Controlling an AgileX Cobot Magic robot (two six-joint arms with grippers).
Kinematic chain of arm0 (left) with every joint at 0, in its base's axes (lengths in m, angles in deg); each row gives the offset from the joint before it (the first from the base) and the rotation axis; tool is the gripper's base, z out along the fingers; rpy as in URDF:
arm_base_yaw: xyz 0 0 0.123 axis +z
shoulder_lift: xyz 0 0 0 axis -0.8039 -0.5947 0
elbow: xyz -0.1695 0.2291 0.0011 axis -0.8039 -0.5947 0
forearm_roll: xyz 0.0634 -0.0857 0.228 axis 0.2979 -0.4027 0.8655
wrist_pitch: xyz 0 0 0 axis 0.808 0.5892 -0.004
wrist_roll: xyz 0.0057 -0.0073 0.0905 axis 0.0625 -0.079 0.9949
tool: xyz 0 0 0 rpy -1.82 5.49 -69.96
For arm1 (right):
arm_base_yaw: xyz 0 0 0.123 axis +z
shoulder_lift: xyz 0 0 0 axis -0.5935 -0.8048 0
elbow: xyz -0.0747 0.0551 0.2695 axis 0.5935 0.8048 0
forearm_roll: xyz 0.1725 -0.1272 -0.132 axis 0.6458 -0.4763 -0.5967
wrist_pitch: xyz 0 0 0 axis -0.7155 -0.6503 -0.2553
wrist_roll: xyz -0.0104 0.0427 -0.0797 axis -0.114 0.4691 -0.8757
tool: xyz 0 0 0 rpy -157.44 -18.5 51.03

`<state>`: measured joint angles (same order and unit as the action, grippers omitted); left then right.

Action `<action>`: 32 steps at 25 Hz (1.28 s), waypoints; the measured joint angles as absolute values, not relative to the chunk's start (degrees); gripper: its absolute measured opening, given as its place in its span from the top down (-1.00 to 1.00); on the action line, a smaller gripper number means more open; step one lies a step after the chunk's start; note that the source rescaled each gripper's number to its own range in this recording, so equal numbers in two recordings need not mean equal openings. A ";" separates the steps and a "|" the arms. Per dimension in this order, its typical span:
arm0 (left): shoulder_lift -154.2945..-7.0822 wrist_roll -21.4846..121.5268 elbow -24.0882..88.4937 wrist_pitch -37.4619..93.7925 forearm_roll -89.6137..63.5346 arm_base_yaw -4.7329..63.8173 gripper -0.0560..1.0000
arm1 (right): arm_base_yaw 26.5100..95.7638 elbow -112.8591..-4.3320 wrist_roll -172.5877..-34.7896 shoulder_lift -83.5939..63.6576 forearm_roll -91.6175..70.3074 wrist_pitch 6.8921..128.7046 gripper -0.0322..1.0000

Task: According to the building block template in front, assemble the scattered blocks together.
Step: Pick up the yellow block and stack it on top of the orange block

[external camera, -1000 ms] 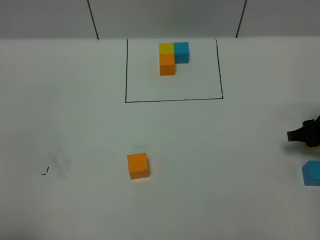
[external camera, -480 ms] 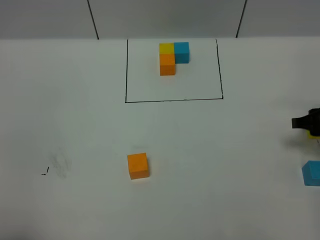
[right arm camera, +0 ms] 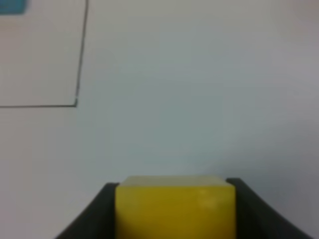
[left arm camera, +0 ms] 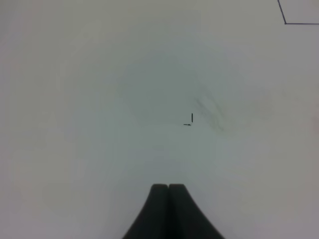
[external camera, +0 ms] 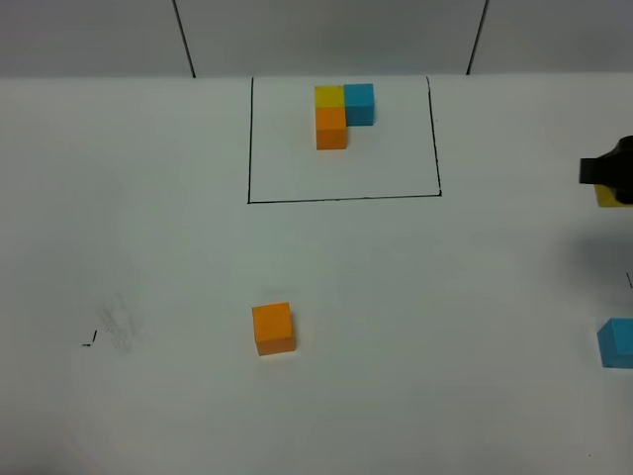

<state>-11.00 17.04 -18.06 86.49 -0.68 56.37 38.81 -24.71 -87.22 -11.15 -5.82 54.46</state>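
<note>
Right gripper (external camera: 608,170) clamps the yellow cube (right arm camera: 175,209) at the table's (external camera: 445,297) right edge. Blue cube (external camera: 617,342) near it, orange cube (external camera: 273,328) well apart, bare surface between. Template (external camera: 336,111) inside its black frame (external camera: 341,198). Left gripper (left arm camera: 168,188) closed, empty.

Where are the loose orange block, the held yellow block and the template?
orange block (external camera: 273,325): exterior high view, top face.
yellow block (right arm camera: 175,209): right wrist view, front face between the jaws.
template (external camera: 329,96): exterior high view, yellow corner cube.

A high camera looks steeply down on the white desk (external camera: 148,198). Wrist cameras ride close behind the left hand (left arm camera: 168,186) and right hand (right arm camera: 172,183), facing ahead; all three catch the thin black drawn rectangle (external camera: 341,198).
</note>
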 joint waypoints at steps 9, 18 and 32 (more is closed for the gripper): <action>-11.00 17.04 -18.06 86.49 -0.68 56.37 0.89 | 50.93 -25.20 -79.62 -14.24 -5.76 58.23 -0.23; -11.00 17.04 -18.06 86.49 -0.68 56.37 0.89 | 62.05 -34.62 -77.28 -27.30 -5.65 59.04 -0.23; -11.00 17.04 -18.06 86.49 -0.68 56.37 0.89 | 76.06 -51.14 -75.61 -44.62 -5.54 59.54 -0.23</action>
<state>-11.00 17.04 -18.06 86.49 -0.68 56.37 76.06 -51.14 -75.61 -44.62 -5.54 59.54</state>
